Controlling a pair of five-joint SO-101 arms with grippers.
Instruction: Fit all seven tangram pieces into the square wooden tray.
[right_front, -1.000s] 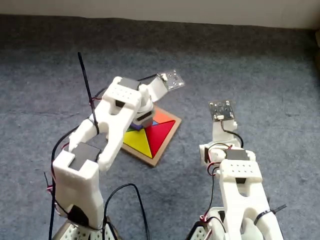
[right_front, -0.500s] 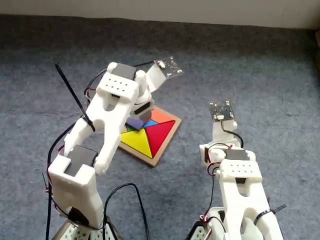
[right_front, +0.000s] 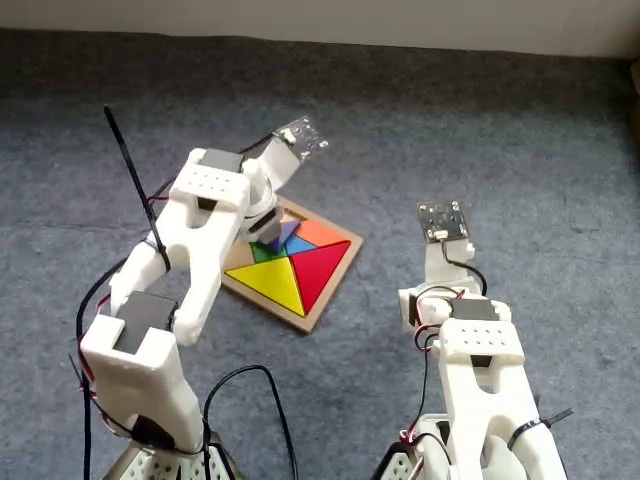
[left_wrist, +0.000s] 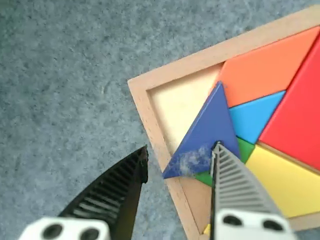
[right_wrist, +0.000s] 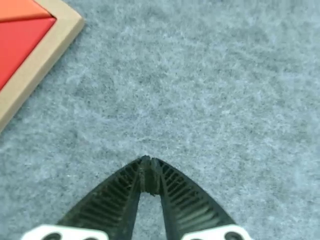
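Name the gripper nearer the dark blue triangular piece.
Left. The left gripper hangs open directly over the dark blue triangular piece; the right gripper sits shut above grey carpet, outside the square wooden tray.

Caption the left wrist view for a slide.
Open left gripper straddling the rim of the square wooden tray, dark blue triangular piece lying askew over its empty corner.

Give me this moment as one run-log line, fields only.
left gripper: open, over tray corner | blue triangle: corner on rim, not seated | right gripper: shut, above carpet
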